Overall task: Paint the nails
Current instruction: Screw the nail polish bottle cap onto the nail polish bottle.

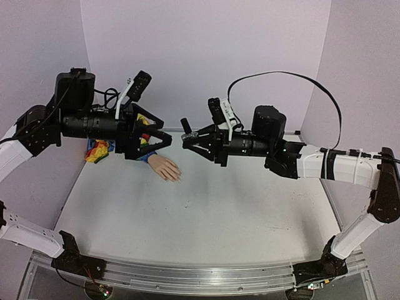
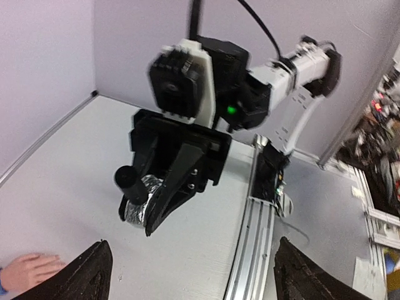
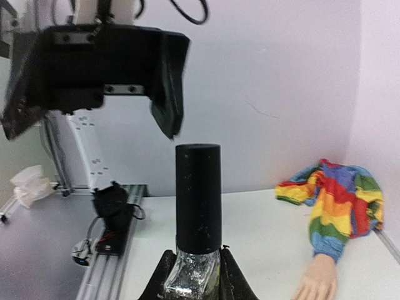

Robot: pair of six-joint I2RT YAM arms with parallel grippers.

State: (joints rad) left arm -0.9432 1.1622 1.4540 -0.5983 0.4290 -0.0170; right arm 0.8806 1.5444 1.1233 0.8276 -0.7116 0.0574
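The pale fake hand (image 1: 165, 167) lies palm down on the white table at the back left, its rainbow sleeve (image 1: 100, 150) bunched behind it; its nails are too small to make out. My right gripper (image 1: 185, 142) is shut on a small glittery bottle (image 3: 195, 275) with a tall black cap (image 3: 199, 197), held in the air above the table. My left gripper (image 1: 165, 133) hovers just left of that cap, facing it, jaws wide open and empty. The left wrist view shows the bottle (image 2: 140, 203) straight ahead and the fake hand (image 2: 28, 272) at the lower left.
An aluminium rail (image 1: 200, 275) runs along the near table edge, with both arm bases on it. Lilac walls close the back and sides. A black cable (image 1: 300, 78) arcs over the right arm. A crumpled white wad (image 3: 28, 181) lies beyond the rail.
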